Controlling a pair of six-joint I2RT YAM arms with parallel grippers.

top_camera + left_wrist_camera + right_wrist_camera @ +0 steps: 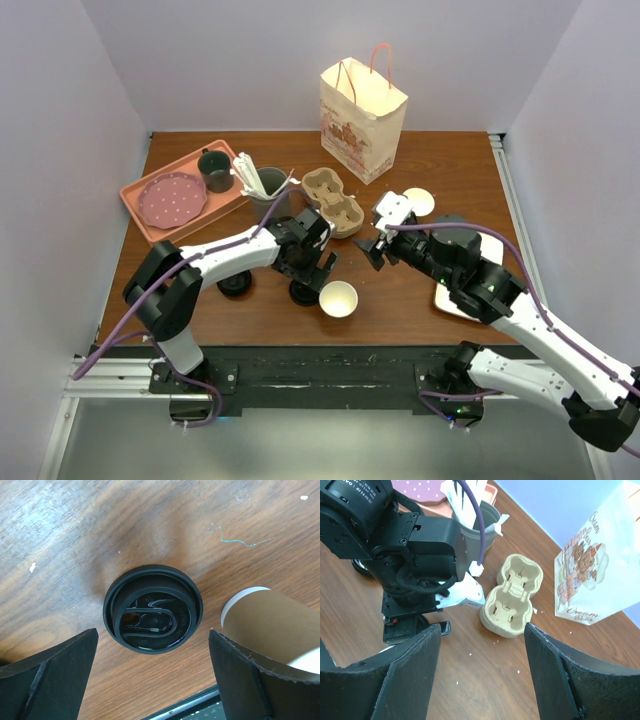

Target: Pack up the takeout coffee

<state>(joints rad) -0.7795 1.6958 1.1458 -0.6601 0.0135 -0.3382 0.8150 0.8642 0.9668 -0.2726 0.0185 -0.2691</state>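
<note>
Black lid (152,608) centred in wide-spread left hand (152,634); drop straight, pinch rim w/o nudging takeout coffee (270,620) (right hand (482,627) wide, empty).

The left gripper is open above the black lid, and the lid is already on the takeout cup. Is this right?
No. The left gripper is open above the black lid, but the lid lies on the table beside the takeout cup, as the left wrist view shows.

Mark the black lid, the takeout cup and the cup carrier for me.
black lid (152,609), left wrist view, centre of the lid.
takeout cup (272,622), left wrist view, brown side wall.
cup carrier (505,611), right wrist view, near pocket.
</note>
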